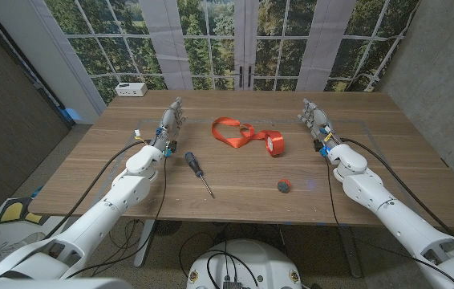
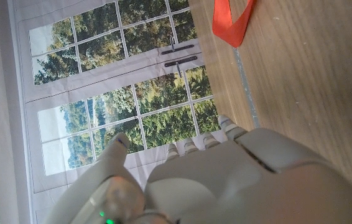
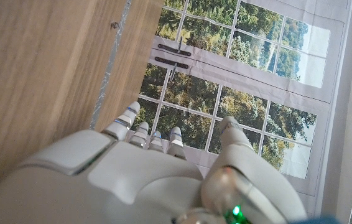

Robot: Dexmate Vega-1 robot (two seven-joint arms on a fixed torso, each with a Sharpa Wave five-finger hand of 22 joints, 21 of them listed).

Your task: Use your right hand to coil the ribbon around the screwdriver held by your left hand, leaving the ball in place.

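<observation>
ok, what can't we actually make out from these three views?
- Screwdriver tip type: too small in the head view.
- Ribbon: cut off by the left wrist picture's edge.
- Ball surface: small and blurred, head view.
- Right hand back: hidden by its own palm side, right wrist view.

This looks like a robot test room or lab set up as a stage rather than a lived-in home. Behind the wooden table (image 1: 387, 168) hangs a printed backdrop (image 1: 235, 32) of paned glass doors and green trees, flanked by bare grey walls (image 1: 443, 56). Loose black cables (image 1: 123, 241) trail under the table, and a small white device box (image 1: 131, 89) sits at its far corner.
</observation>
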